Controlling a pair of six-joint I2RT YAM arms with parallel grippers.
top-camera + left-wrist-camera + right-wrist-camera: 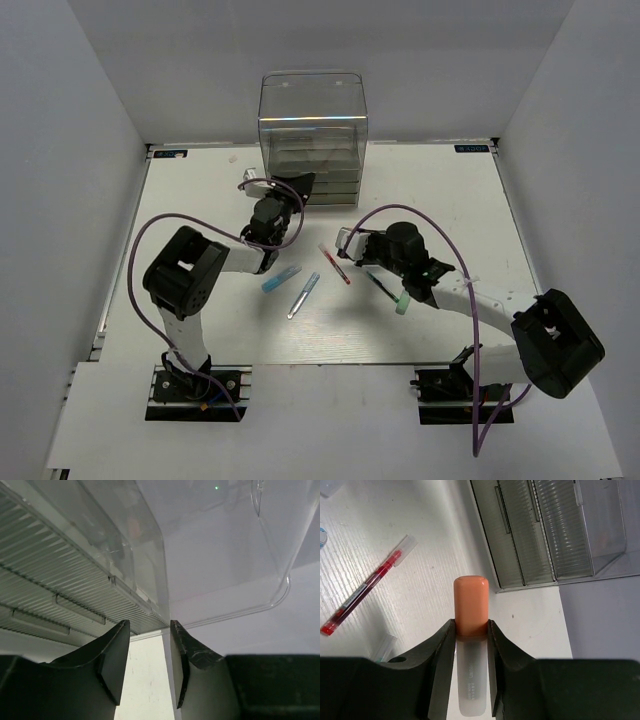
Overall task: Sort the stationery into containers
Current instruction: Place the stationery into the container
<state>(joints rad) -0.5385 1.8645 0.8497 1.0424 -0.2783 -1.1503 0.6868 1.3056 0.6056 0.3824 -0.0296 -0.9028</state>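
The clear drawer unit [312, 130] stands at the back middle of the table, and its ribbed trays show in the left wrist view [75, 580] and the right wrist view [540, 530]. My left gripper [296, 190] is open and empty at the unit's front left corner, and its jaws [148, 630] stand apart. My right gripper [350, 243] is shut on an orange marker [470, 605], cap pointing out past the fingertips. On the table lie a red pen [334, 264] [367, 587], a blue marker [281, 278], a silvery-blue pen [303, 295], a dark pen [380, 285] and a mint-green marker [402, 300].
Grey walls enclose the white table [200, 200] on the left, right and back. Purple cables loop over both arms. The loose pens lie between the two arms, in front of the drawer unit.
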